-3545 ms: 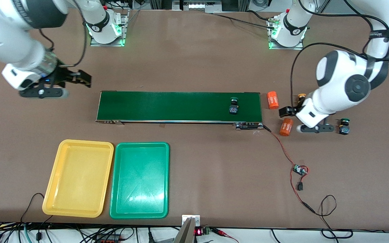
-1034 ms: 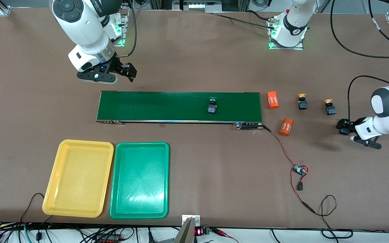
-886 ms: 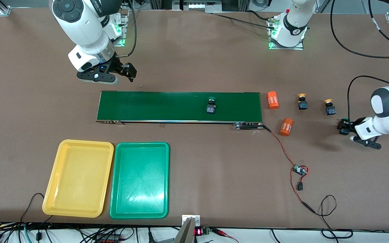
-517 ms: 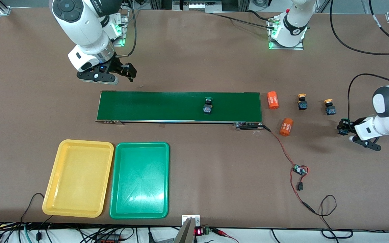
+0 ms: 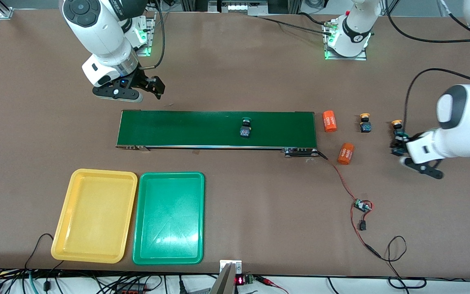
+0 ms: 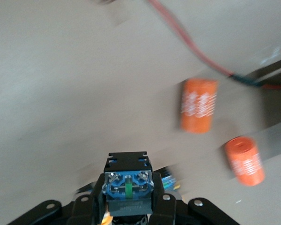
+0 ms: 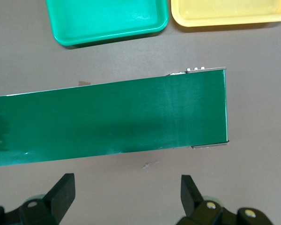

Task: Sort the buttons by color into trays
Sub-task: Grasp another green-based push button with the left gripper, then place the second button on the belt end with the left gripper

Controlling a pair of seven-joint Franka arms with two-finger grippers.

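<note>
In the front view's upper left, your right gripper (image 5: 153, 87) hangs over bare brown table (image 5: 235, 61) just above the conveyor's edge, jaws spread wide and holding nothing; this arm is waiting. In the lower left lie two shallow plastic trays with rounded corners, side by side and almost touching: the yellow tray (image 5: 68, 228) toward the right arm's end, the green tray (image 5: 141, 228) next to it. Neither holds anything.

Across the middle of the frame runs the long dark green conveyor belt (image 5: 186, 128). One green-capped push-button switch (image 5: 245, 128), with a black-and-blue body, sits on it a little past its midpoint.

Past the belt's end you will find two orange cylinders with white print: one orange cylinder (image 5: 329, 121) higher in the frame, the other orange cylinder (image 5: 345, 153) lower. Next comes a yellow-capped button (image 5: 365, 123) standing on the table. A second yellow-capped button (image 5: 396, 122) shows just above your left gripper (image 5: 397, 146) at the frame's right edge.

The left gripper is closed on a black-and-blue button (image 6: 128, 185), seen end-on in the left wrist view; its cap colour is hidden there.

A red wire (image 5: 343, 183) trails from the belt's end to a small circuit board (image 5: 361, 205).
</note>
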